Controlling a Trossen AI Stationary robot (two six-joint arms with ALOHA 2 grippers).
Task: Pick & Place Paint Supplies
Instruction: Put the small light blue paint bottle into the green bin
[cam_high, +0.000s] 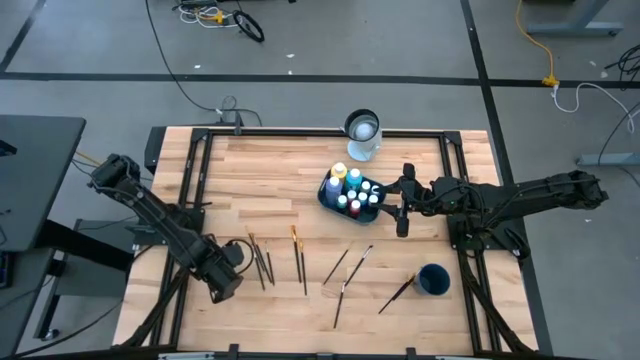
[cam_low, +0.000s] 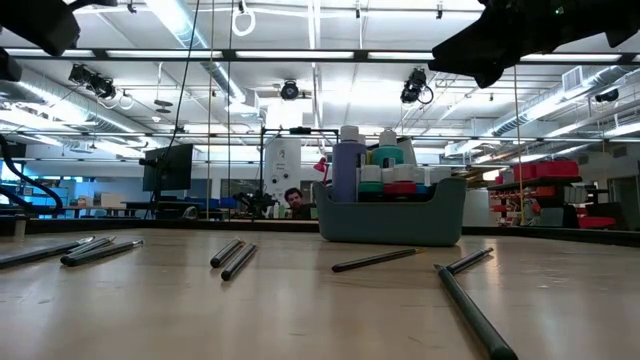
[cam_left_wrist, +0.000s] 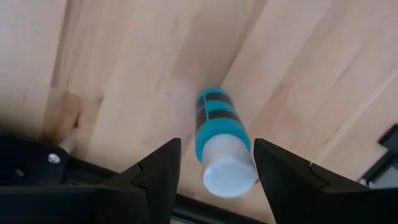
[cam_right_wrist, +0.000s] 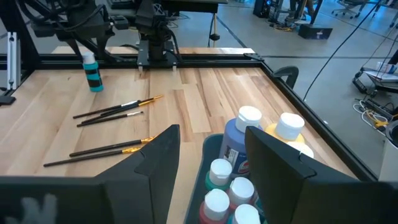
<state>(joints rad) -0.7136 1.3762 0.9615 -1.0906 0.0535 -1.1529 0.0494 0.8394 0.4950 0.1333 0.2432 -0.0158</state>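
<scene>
A small teal bottle (cam_left_wrist: 217, 121) with a white cap stands upright on its base on the wooden table (cam_high: 270, 170), near the near left corner (cam_right_wrist: 92, 73). My left gripper (cam_left_wrist: 217, 146) points straight down over it (cam_high: 224, 283), open, one finger on either side of the cap; wood shows between one finger and the bottle. A dark caddy (cam_high: 328, 196) holds several capped bottles (cam_right_wrist: 230, 186) and a yellow bottle (cam_high: 339, 172). My right gripper (cam_right_wrist: 211, 146) hovers open and nearly level just right of the caddy (cam_high: 397, 202). Several brushes (cam_high: 300, 258) lie flat on the table.
A clear glass jar (cam_high: 362, 132) stands at the far edge behind the caddy. A dark blue cup (cam_high: 433, 278) sits near the near right corner. More brushes (cam_high: 345, 272) lie between the arms. A black metal frame (cam_high: 200, 160) runs round the table.
</scene>
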